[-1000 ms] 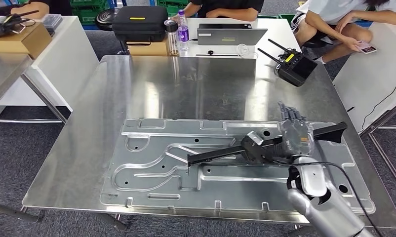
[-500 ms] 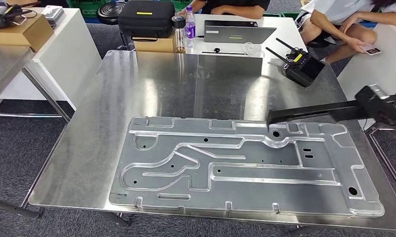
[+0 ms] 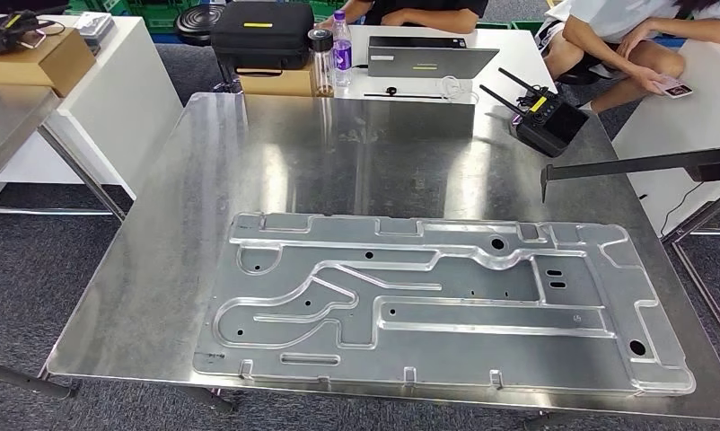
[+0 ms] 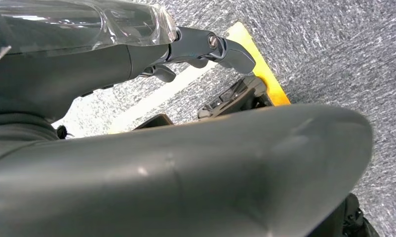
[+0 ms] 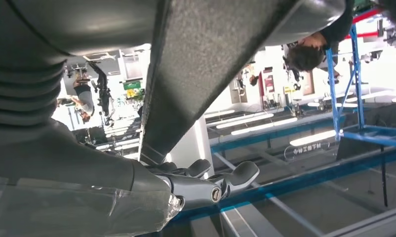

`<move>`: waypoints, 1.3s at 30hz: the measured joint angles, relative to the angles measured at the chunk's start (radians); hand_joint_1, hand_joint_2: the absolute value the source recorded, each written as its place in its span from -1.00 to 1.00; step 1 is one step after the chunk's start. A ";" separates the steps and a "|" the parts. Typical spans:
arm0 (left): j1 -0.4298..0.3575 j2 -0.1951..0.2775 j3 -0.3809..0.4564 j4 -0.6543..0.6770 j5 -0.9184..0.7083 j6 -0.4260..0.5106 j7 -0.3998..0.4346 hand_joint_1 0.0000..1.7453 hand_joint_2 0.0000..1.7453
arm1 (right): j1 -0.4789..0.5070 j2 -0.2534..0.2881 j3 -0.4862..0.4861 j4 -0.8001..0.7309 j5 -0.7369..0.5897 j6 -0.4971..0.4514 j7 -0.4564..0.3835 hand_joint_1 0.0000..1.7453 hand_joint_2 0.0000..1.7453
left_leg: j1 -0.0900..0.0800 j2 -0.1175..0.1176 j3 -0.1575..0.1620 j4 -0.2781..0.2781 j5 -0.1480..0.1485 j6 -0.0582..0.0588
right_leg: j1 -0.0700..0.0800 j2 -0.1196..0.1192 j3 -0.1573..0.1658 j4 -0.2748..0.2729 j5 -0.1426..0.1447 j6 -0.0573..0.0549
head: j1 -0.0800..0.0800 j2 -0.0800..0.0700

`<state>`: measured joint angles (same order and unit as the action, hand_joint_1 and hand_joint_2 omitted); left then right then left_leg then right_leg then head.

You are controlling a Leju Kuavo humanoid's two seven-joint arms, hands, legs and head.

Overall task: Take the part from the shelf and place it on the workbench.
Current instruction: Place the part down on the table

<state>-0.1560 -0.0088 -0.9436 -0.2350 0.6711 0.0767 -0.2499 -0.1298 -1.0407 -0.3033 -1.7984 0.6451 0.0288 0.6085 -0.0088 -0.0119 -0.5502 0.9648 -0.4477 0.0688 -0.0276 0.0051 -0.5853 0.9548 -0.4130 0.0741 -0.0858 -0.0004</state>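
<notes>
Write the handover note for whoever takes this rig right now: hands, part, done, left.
Right hand: grips the long black part; the wrist view shows the part running into its fingers.
Left hand: hangs over the floor, nothing in it; how its fingers lie is unclear.
Part: its tip reaches in over the right edge of the workbench and appears to be lifted off the surface, beyond the large metal plate that lies on the bench.
Done: part is in hand and at the bench.
Left: set it down on the workbench and let go.
</notes>
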 joint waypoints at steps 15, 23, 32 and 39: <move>-0.015 0.000 0.000 0.000 -0.002 0.010 -0.002 -1.00 -1.00 | 0.012 0.164 0.129 0.027 0.020 -0.114 -0.107 -1.00 -1.00 | 0.003 0.000 -0.001 -0.001 0.001 -0.002 | 0.002 0.000 0.000 0.001 0.000 -0.001 | 0.000 0.000; -0.033 0.000 0.000 0.000 -0.001 0.000 0.007 -1.00 -1.00 | -0.150 0.252 0.339 0.068 -0.048 -0.111 -0.134 -1.00 -1.00 | 0.004 -0.001 -0.001 -0.002 0.002 -0.003 | 0.003 -0.001 0.000 0.002 0.000 -0.001 | 0.000 0.000; -0.032 0.006 0.000 0.000 0.002 -0.008 0.009 -1.00 -1.00 | -0.393 0.247 0.641 0.110 -0.757 0.305 0.005 -1.00 -1.00 | 0.004 -0.003 -0.002 -0.002 0.003 -0.005 | 0.003 -0.003 -0.001 0.002 0.000 -0.001 | 0.000 0.000; -0.029 0.014 0.001 0.000 0.000 -0.007 0.008 -1.00 -1.00 | -0.551 0.112 0.946 0.143 -1.354 -0.047 0.006 -1.00 -1.00 | 0.004 -0.006 -0.001 -0.002 0.003 -0.005 | 0.004 -0.006 0.000 0.001 -0.001 -0.002 | 0.000 0.000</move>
<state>-0.1853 0.0054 -0.9428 -0.2350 0.6715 0.0699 -0.2419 -0.6804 -0.9285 0.6422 -1.6555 -0.7089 -0.0181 0.6142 -0.0048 -0.0175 -0.5516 0.9632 -0.4444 0.0636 -0.0238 -0.0009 -0.5854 0.9563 -0.4135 0.0725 -0.0858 -0.0004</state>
